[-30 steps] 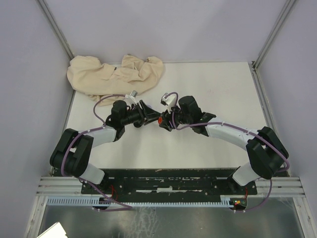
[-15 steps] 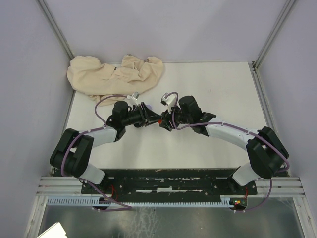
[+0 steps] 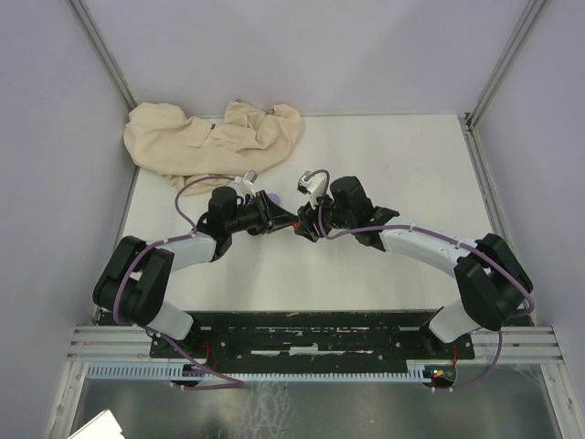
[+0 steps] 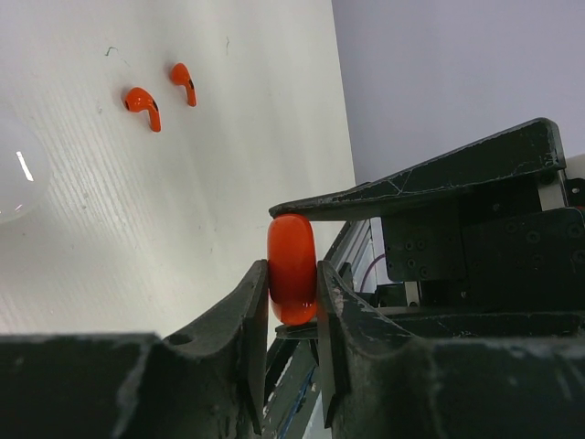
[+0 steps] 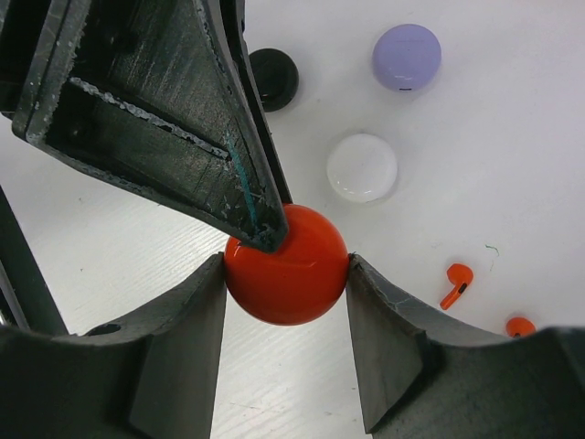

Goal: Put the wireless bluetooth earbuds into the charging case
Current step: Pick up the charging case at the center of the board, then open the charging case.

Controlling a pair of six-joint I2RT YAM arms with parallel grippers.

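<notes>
Red case (image 5: 286, 265) mid-table, clamped across its width by right gripper (image 5: 286, 279). Left gripper (image 4: 292, 283) pinches its rim, jaws narrow. Lid apparently not yet open; view poor. Red earbuds (image 4: 143, 99) loose on table (image 4: 228, 183), none seated. White case (image 5: 362, 167), black case (image 5: 274, 78), purple case (image 5: 406, 57) lie apart. Insertion all still ahead.

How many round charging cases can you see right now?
4. Red case, gripped by left gripper and right gripper; black case, purple case and white case lie on the table beyond. More may be hidden.
</notes>
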